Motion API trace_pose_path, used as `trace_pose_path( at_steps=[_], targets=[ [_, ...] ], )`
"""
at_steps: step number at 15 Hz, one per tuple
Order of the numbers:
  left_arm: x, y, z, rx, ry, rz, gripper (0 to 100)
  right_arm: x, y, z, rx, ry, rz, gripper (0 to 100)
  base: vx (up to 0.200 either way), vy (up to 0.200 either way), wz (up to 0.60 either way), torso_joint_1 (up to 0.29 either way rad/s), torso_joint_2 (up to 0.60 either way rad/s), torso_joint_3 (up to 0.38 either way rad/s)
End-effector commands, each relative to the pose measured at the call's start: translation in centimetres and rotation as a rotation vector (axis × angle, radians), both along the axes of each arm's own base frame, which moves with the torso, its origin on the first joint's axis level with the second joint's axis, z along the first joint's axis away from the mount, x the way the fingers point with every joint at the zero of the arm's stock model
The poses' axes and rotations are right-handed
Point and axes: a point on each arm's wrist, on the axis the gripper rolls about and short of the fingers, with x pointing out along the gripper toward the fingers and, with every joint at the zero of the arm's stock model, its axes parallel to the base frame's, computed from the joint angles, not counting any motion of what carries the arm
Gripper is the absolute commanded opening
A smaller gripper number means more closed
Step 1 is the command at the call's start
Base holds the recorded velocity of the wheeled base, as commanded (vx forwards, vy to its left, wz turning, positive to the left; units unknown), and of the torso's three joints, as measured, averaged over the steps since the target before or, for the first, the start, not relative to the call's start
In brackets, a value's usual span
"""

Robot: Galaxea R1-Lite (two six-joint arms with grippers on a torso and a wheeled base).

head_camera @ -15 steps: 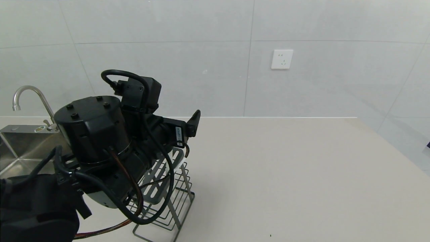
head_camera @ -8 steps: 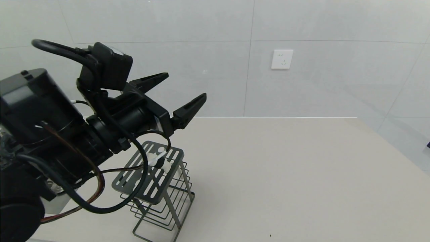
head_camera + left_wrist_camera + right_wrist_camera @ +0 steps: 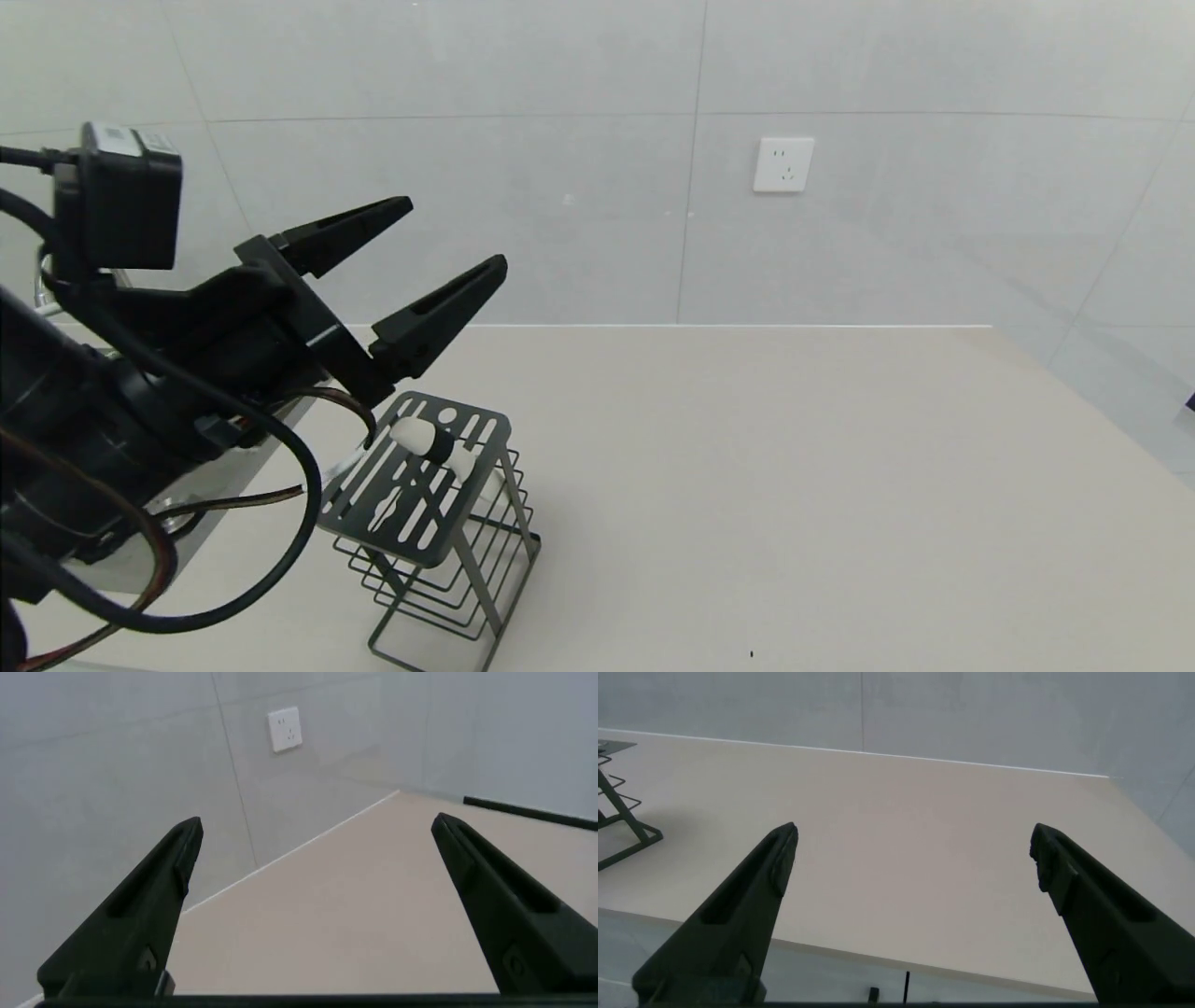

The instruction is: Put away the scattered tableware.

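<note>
I am looking down from the head camera at a pale beige table set against a grey tiled wall with a white wall socket.

Near the table's left front stands a dark wire rack with a slotted metal top. A utensil handle, white with a black band, rests tilted at the rack's slotted top. I cannot tell how deep it sits in the slot.

The left gripper hangs in the air above the rack, toward the left, well apart from the handle. Its fingers are spread wide and hold nothing. The left wrist camera confirms this: the left gripper shows bare table and wall between its two black fingers, with the wall socket beyond.

The right gripper is low at the table's near edge, well away from the work. Its fingers are also spread wide and empty. A corner of the wire rack shows off to one side in that camera.

My reading of progress: the utensil in the rack looks put away, and it is the one piece of tableware I can find. With both grippers empty, the task seems at or near its end. Whether more pieces wait outside these cameras, I cannot tell.
</note>
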Motion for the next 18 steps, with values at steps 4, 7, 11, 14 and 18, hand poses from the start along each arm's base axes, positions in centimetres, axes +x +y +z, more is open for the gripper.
trace_pose_path(
  at_steps=[4,7,11,14,18],
  targets=[
    [-0.6,2.2,1.0,-0.035,-0.038,0.075,100,0.0,0.0,0.0,0.001,0.000,0.001,100,0.000,0.000,0.00,0.000,0.00,0.000],
    [-1.1,2.6,1.6,-0.051,-0.060,0.084,100,0.0,0.0,0.0,0.001,0.000,0.001,100,0.000,0.000,0.00,0.000,0.00,0.000],
    [-1.2,2.7,2.1,-0.061,-0.079,0.081,100,0.0,0.0,0.0,0.001,0.000,0.002,100,0.000,0.000,0.00,0.000,0.00,0.000],
    [-1.6,2.9,2.1,-0.067,-0.082,0.082,100,0.0,0.0,0.0,0.001,0.000,0.002,100,0.000,0.000,0.00,0.000,0.00,0.000],
    [-4.9,5.4,3.1,-0.125,-0.157,0.181,100,0.0,0.0,0.0,0.004,0.001,0.007,100,0.000,0.000,0.00,0.000,0.00,0.000]
  ],
)
